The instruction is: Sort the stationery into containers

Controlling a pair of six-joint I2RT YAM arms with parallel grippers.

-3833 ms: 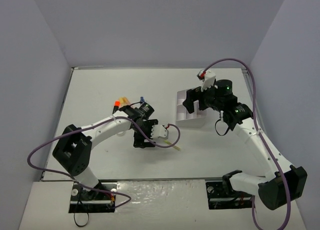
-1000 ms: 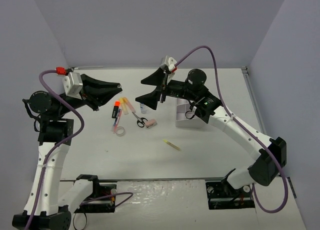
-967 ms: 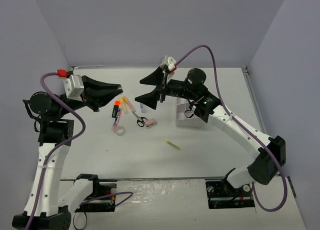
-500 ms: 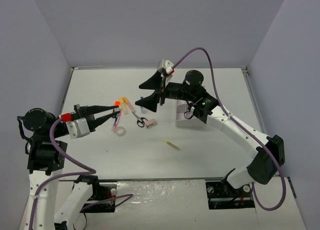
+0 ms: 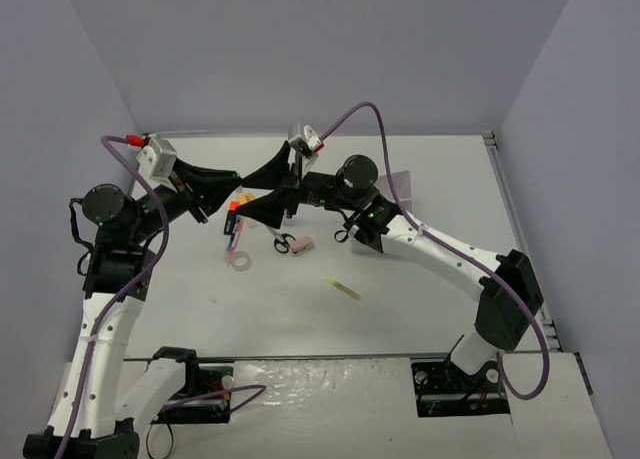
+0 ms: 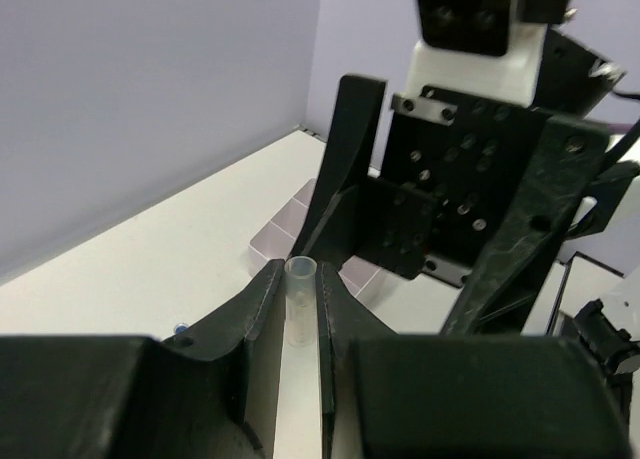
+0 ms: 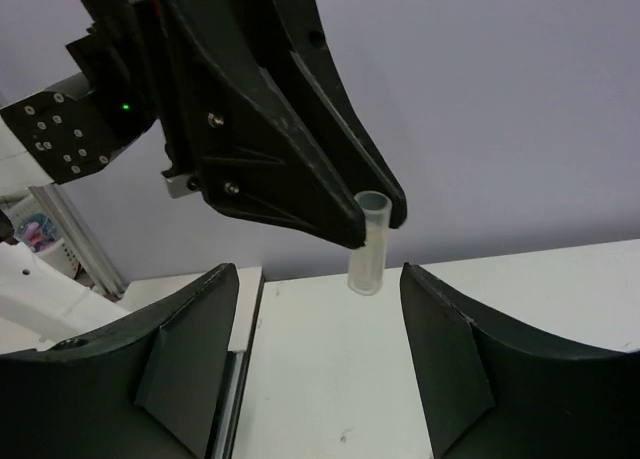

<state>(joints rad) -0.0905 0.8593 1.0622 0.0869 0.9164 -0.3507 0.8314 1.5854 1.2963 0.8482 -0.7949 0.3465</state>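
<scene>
Clear plastic: a small tube [image 6: 300, 295] stands pinched upright in my left pincer [image 6: 298, 281], held in the air well apart from the tray [image 5: 402, 182], on its left in the top view. My right pincer [image 7: 318, 279] faces it, jaws apart, not touching. I judge this a handover. Next I must close on the tube's free end, then release the left.

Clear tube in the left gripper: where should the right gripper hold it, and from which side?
Grip the clear tube by its bare lower part, under the pinch of the left gripper. The right gripper faces it head-on, open; the tube stands upright there.
</scene>
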